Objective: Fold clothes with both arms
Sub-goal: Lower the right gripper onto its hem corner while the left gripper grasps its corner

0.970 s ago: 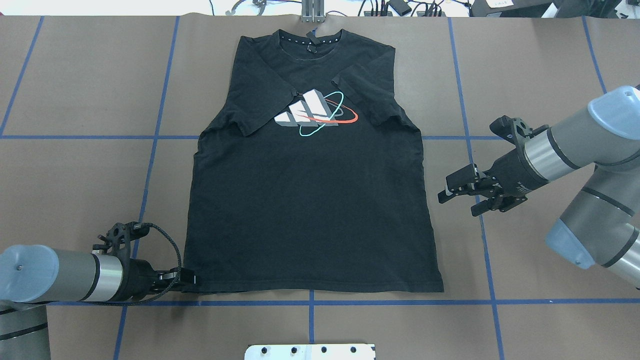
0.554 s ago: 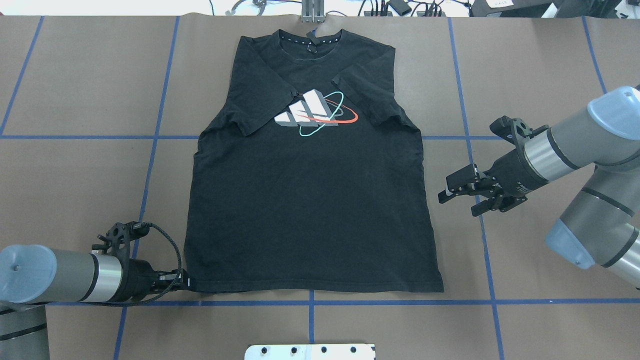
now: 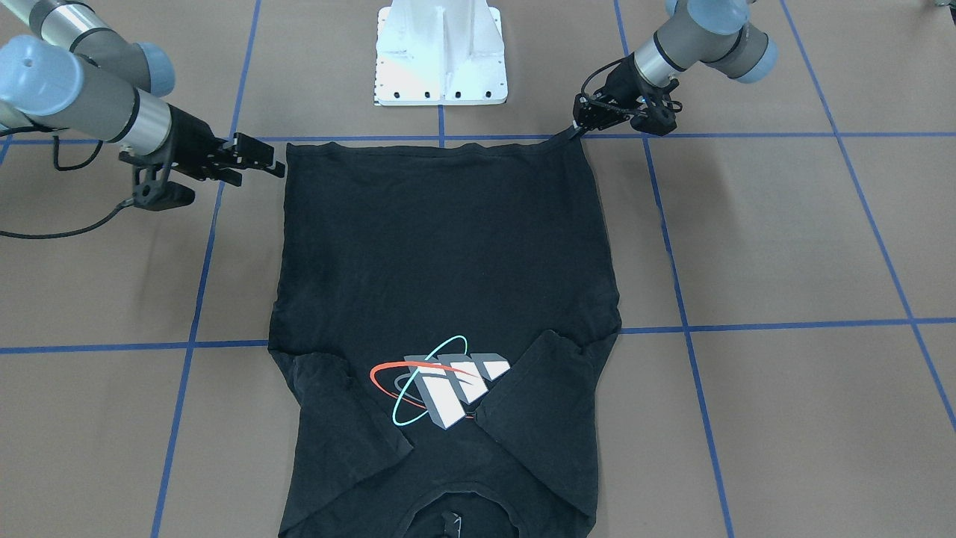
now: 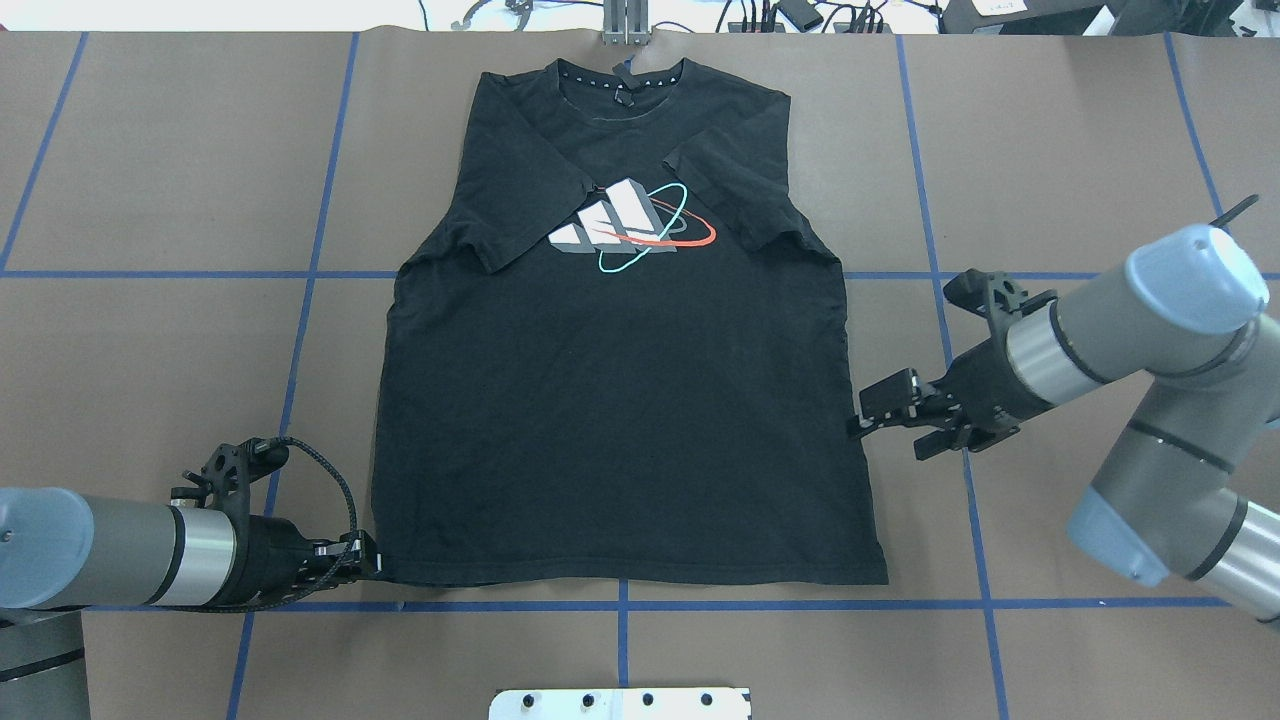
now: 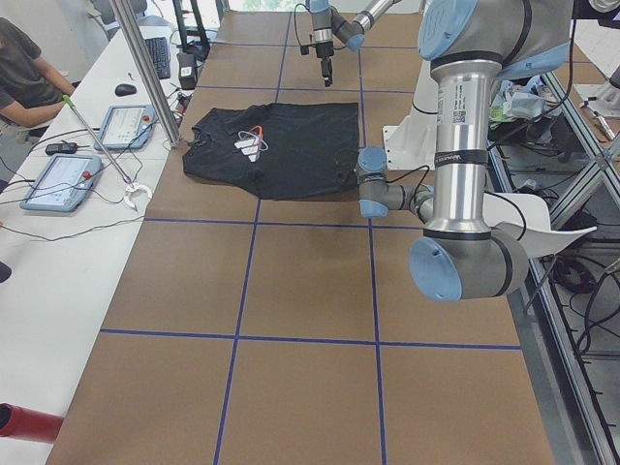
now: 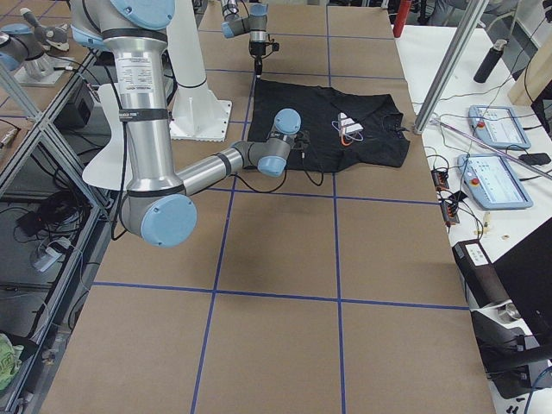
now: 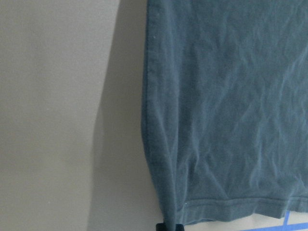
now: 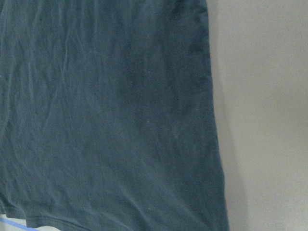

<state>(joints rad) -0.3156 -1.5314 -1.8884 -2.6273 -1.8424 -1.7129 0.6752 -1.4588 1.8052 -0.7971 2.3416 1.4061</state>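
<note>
The black T-shirt (image 4: 620, 430) lies flat on the table (image 4: 150, 350), its sleeves folded inward beside the three-block graphic (image 4: 615, 215). The collar label (image 4: 624, 90) is too small to read. The left gripper (image 4: 372, 570) pinches the hem corner. The right gripper (image 4: 885, 440), spread and empty, sits just beside the side edge.

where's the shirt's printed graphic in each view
Front-facing: graphic low centre.
Overhead: graphic upper centre.
Exterior left: graphic upper, left of centre.
Exterior right: graphic upper, right of centre.
Left wrist: not in it.
Right wrist: not in it.
Landmark: collar of the T-shirt, beside the graphic.
</note>
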